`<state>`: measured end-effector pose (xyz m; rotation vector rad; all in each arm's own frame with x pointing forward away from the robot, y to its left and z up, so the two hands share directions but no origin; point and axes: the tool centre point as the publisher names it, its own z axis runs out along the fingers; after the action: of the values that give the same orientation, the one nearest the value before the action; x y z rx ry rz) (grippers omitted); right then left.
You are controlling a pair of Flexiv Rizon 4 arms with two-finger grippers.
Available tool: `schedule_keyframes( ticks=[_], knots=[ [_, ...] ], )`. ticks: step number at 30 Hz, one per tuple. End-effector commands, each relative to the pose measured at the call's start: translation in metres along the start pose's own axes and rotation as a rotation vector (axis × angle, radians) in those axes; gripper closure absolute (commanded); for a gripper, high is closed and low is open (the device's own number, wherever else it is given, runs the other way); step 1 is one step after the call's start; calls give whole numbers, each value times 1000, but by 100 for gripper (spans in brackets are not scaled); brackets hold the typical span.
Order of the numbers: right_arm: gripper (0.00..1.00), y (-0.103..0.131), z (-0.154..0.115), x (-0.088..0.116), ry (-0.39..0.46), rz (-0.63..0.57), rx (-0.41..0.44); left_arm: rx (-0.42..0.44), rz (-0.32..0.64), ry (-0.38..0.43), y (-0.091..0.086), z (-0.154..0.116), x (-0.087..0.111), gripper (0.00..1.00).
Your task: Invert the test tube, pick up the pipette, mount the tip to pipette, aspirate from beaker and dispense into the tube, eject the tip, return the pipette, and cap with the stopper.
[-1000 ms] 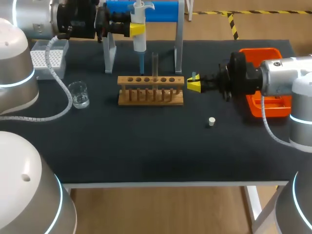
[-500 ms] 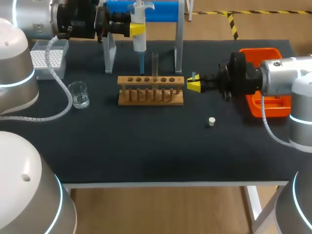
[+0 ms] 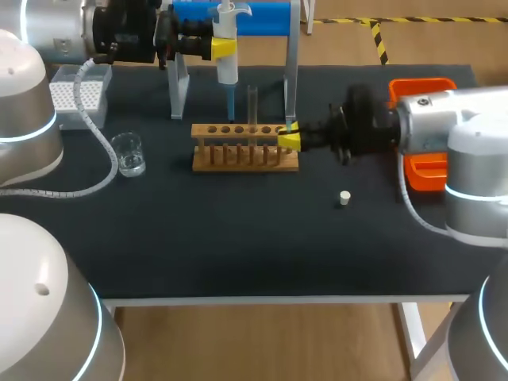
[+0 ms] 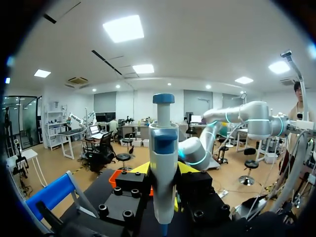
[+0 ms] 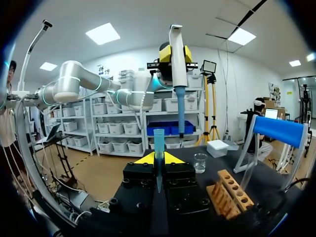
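Pinching pipette — left gripper | right gripper clamps blue tip — clearest in wrist view

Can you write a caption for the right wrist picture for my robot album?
The right claw grips a blue tip while the left claw holds the pipette up ahead.

Right pincer now leftward, beside rack.

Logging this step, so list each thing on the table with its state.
Left hand: shut on the pipette.
Right hand: shut on the tip.
Pipette: no tip mounted.
Tube: upright in the rack, uncapped.
Beaker: upright, open.
Stopper: loose on the table.
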<state>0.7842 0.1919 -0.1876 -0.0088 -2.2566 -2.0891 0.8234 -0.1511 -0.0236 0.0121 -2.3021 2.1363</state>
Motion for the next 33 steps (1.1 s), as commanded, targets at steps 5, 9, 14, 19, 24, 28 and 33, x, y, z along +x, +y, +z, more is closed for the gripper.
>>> schedule_keyframes(
  ticks=[5, 9, 14, 19, 24, 28, 33],
  knots=[
    [100, -4, 23, -9, 21, -18, -15, 4, 2, -1, 0, 0, 1, 100],
    [100, -6, 30, -11, 26, -25, -24, 4, 2, -1, 0, 0, 1, 100],
    [100, -10, 38, -13, 25, -36, -50, 4, 2, -1, 0, 0, 1, 100],
    [100, -16, 46, -16, 27, -46, -76, 4, 2, -1, 0, 0, 1, 100],
    [100, -21, 52, -20, 30, -47, -78, 4, 2, -1, 0, 0, 1, 100],
    [100, -24, 57, -25, 26, -51, -68, 4, 2, -1, 0, 0, 1, 100],
    [100, -26, 61, -30, 22, -60, -54, 4, 2, -1, 0, 0, 1, 100]
  ],
)
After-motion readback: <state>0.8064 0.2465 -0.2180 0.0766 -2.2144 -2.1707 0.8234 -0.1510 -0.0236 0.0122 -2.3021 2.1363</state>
